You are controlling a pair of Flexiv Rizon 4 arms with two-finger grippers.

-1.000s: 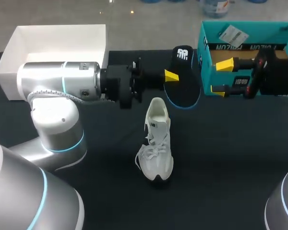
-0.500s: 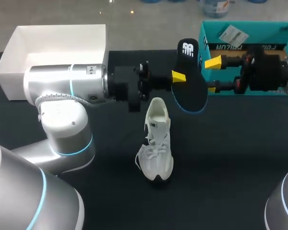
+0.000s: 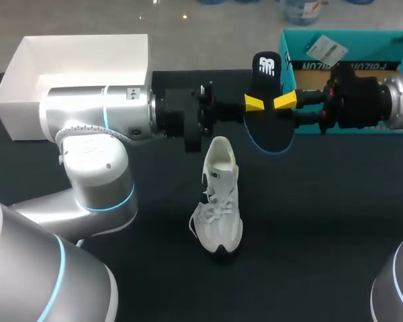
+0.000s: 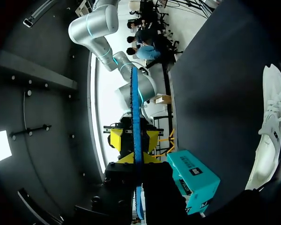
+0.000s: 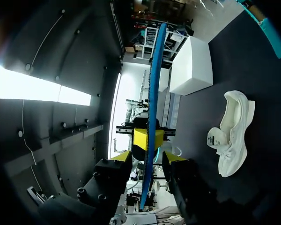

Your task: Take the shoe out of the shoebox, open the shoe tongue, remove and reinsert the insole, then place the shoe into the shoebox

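While the open white cardboard box [image 3: 80, 57] stands far left on the dark desk [image 3: 322, 221] and the teal shoebox [image 3: 349, 47] far right, its inside hidden behind the right arm, the white lace-up sneaker [image 3: 218, 201] lies mid-desk outside both. Just beyond it, the black blue-edged insole [image 3: 266, 80] hangs pinched in the left gripper [image 3: 254, 104]; the right gripper [image 3: 289, 111] straddles its right side, fingers spread.

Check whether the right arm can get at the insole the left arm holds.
Probably yes: the left gripper holds the insole clear of the table, and the right gripper has its jaws open on either side of it, nothing in between.
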